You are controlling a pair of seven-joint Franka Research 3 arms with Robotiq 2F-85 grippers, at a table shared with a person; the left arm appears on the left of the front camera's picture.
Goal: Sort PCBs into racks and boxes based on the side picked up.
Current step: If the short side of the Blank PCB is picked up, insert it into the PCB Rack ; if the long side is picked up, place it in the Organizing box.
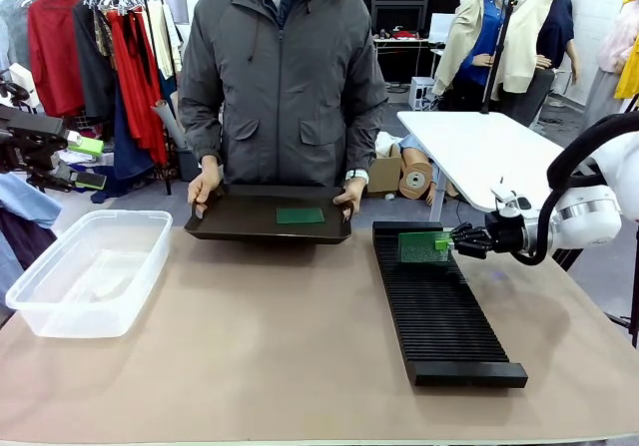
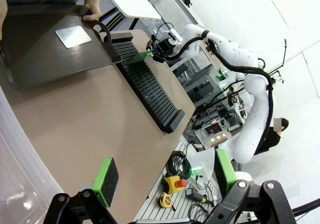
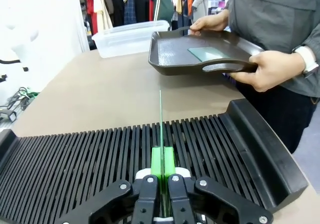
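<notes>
My right gripper (image 1: pixel 454 241) is shut on a green PCB (image 1: pixel 423 247), holding it on edge over the far end of the long black rack (image 1: pixel 439 316). In the right wrist view the PCB (image 3: pixel 160 126) stands edge-on above the rack's slots (image 3: pixel 100 149), pinched between the pads of my gripper (image 3: pixel 162 166). Another PCB (image 1: pixel 301 216) lies flat in the black tray (image 1: pixel 240 228) that a person holds with both hands. The clear box (image 1: pixel 88 271) sits at the left. My left gripper (image 2: pixel 165 179) is open, high above the table's near-left part.
The person stands at the far side, hands (image 1: pixel 351 196) on the tray handles. A white table (image 1: pixel 479 152) stands behind the right arm. Bare brown tabletop (image 1: pixel 280 336) lies between the box and the rack.
</notes>
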